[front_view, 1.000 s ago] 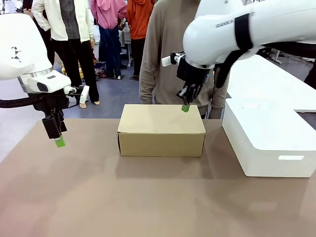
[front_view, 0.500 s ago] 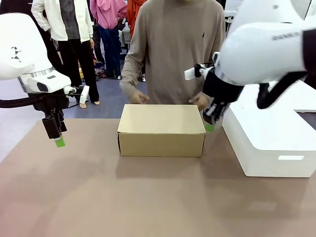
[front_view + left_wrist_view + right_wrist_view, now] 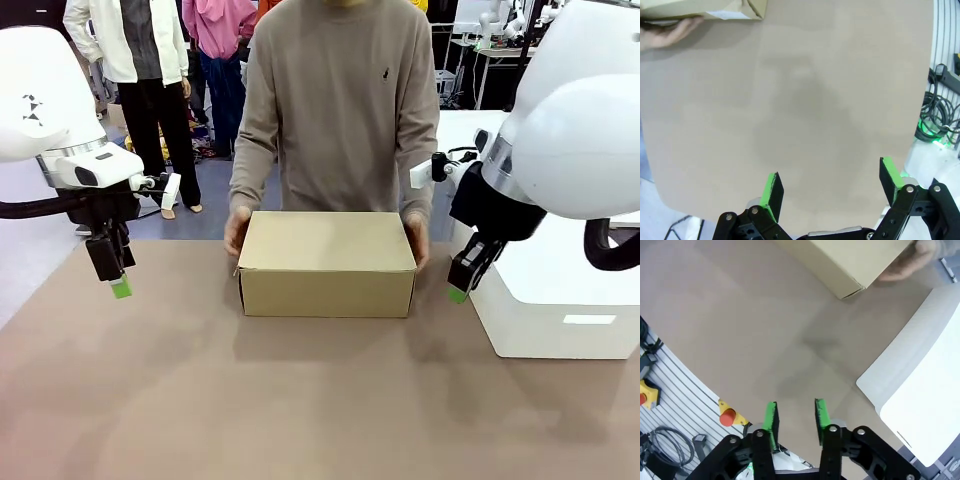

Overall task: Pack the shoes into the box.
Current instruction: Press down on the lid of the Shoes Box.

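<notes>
- A brown-topped table point(image 3: 300, 400) runs across the room, with people standing in the background behind it; a person in a taupe sweater point(image 3: 340, 100) stands at the far edge.
- The box point(image 3: 327, 263) sits closed in the middle of the table, lid flat on top; the person's hands press on its two ends, one hand point(image 3: 236, 230) at the robot's left, the other hand point(image 3: 417, 237) at the right.
- A bigger white box point(image 3: 545, 290) lies to the right of it, apart from it.
- The left gripper point(image 3: 832, 187) hangs over bare table well left of the box, jaws spread wide, nothing between them.
- The right gripper point(image 3: 794, 419) hovers between the two boxes, green pads point(image 3: 770, 417) parted by a narrow gap, gripping nothing.
</notes>
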You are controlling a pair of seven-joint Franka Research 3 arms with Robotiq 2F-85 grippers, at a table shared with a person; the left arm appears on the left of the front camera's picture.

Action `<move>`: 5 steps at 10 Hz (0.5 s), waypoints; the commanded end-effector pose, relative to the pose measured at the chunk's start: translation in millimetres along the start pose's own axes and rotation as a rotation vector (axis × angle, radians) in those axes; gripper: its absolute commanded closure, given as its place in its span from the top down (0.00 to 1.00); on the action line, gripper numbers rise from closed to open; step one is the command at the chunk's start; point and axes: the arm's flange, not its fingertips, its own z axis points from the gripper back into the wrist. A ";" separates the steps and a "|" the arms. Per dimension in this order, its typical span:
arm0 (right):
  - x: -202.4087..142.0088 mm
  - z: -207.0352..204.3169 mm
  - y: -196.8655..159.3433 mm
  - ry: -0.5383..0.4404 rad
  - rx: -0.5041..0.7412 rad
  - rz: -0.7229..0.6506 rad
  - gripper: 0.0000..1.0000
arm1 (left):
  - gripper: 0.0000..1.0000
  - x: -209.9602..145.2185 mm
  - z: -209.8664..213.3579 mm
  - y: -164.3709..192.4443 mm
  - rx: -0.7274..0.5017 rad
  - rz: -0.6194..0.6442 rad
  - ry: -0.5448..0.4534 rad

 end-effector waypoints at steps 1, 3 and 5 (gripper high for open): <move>-2.0 -5.1 0.2 -0.020 0.030 -0.027 1.00 | 1.00 -2.3 0.5 -0.2 0.011 0.001 0.011; -4.0 -8.6 -2.5 -0.015 0.044 -0.033 1.00 | 1.00 -2.3 0.5 -0.2 0.011 0.001 0.011; -6.9 -14.0 -3.0 -0.001 0.050 -0.039 1.00 | 1.00 -2.3 0.5 -0.2 0.011 0.001 0.011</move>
